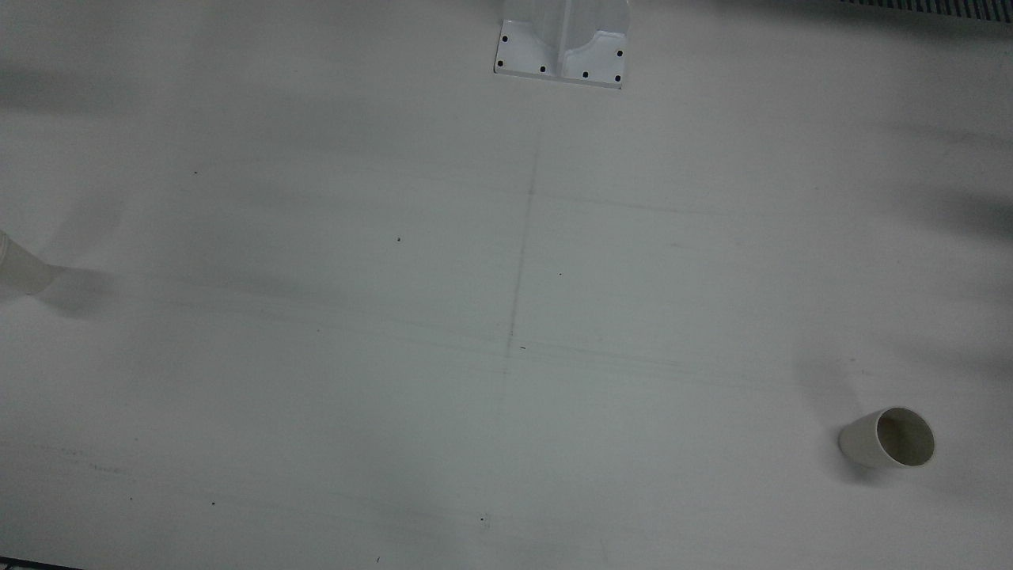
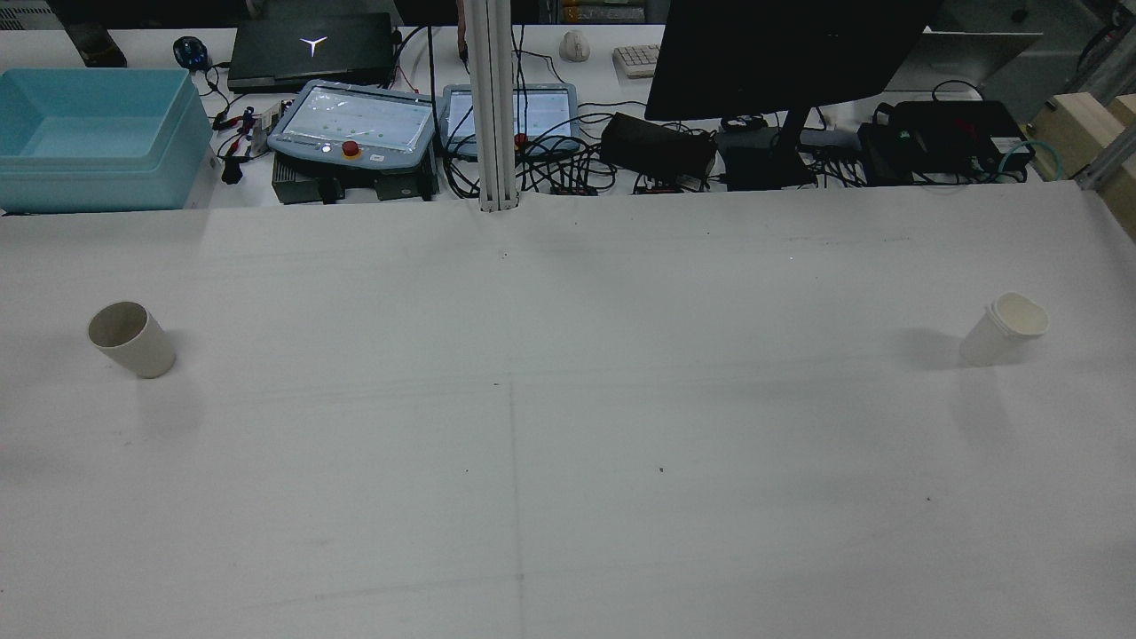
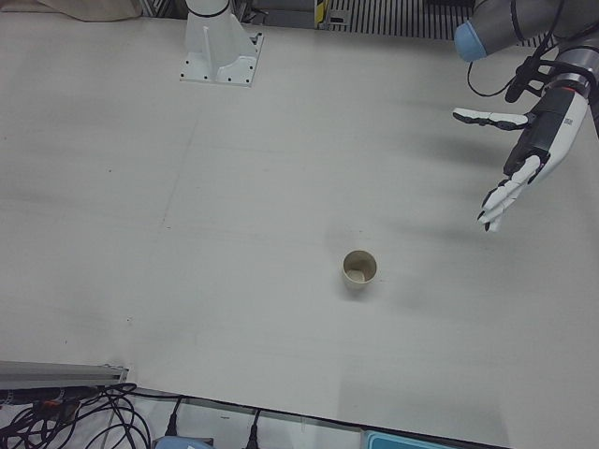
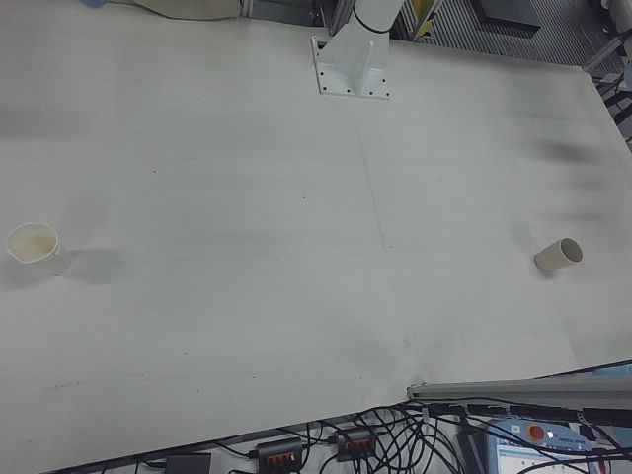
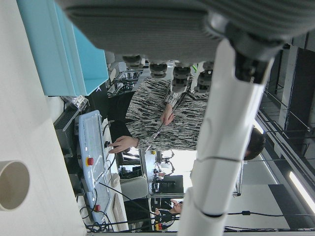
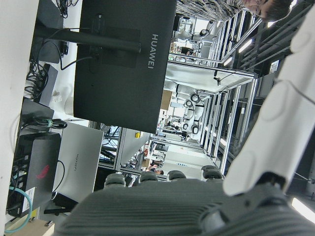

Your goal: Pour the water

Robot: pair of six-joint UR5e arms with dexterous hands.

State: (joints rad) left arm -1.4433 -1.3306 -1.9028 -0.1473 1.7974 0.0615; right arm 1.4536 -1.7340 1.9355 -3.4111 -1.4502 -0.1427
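**White table, cups far apart**

White tabletop [image 2: 568, 426] bare but for a brown-lined paper cup [image 2: 131, 339] on its left half and stacked white paper cups [image 2: 1005, 328] far right. Left hand [image 3: 529, 154] open, empty, seen clearly only from left-front. Right hand [image 6: 275, 147] barely visible; state unclear.

Front cam near-vertical over table [image 1: 316, 356]; rear cam high, facing forward; both sharing cup [image 1: 888, 438].

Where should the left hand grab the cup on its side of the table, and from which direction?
Take the paper cup around its side wall at mid-height, coming in level from the left hand's side. It stands upright, mouth open upward, with bare table all around, so fingers can likely wrap it; a top-down grip would block the mouth.
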